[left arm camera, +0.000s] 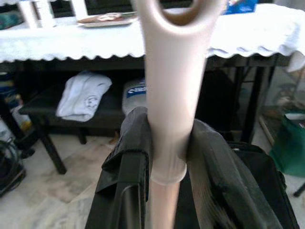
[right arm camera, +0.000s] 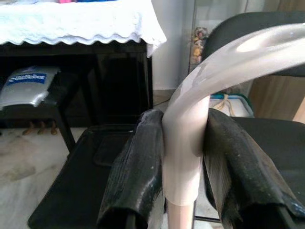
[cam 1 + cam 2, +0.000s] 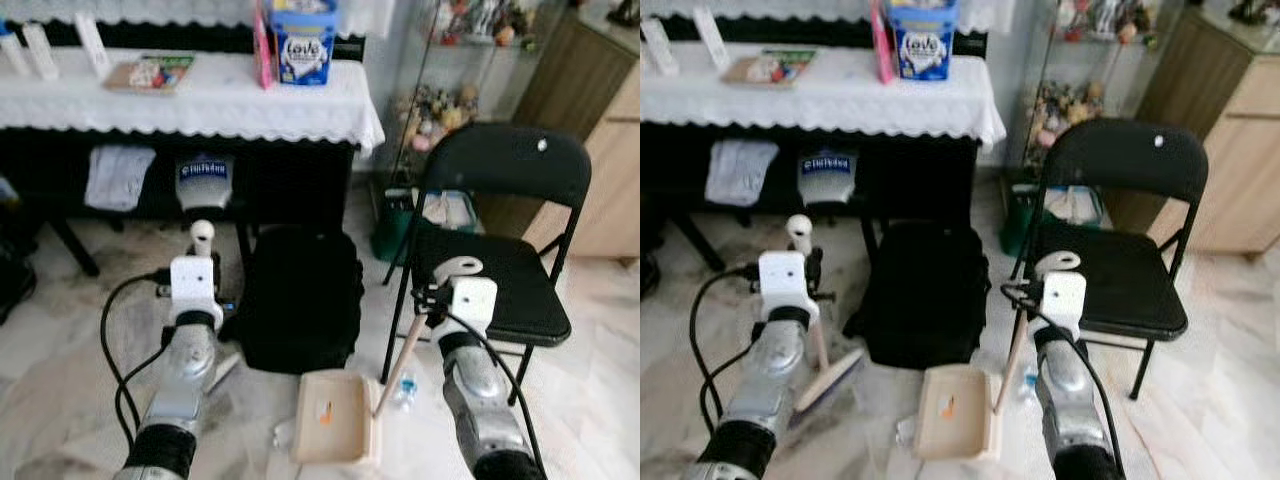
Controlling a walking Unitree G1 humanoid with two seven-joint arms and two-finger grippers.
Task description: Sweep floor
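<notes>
My left gripper (image 1: 167,157) is shut on the pale beige broom handle (image 3: 202,236), just below the loop at its top. The broom's head (image 3: 830,380) rests on the marble floor beside my left arm. My right gripper (image 2: 183,157) is shut on the curved top of the dustpan's handle (image 3: 460,268). That stick slants down to the beige dustpan (image 3: 335,415), which lies on the floor between my arms. A small orange scrap (image 3: 325,410) lies in the pan. A white scrap (image 3: 282,432) lies by the pan's left edge.
A black backpack (image 3: 300,300) sits on the floor just past the dustpan. To the right stands a black folding chair (image 3: 500,270), with a small clear bottle (image 3: 405,390) by its front leg. Behind are a cloth-covered table (image 3: 200,100), a green bag (image 3: 395,225) and a wooden cabinet (image 3: 600,150).
</notes>
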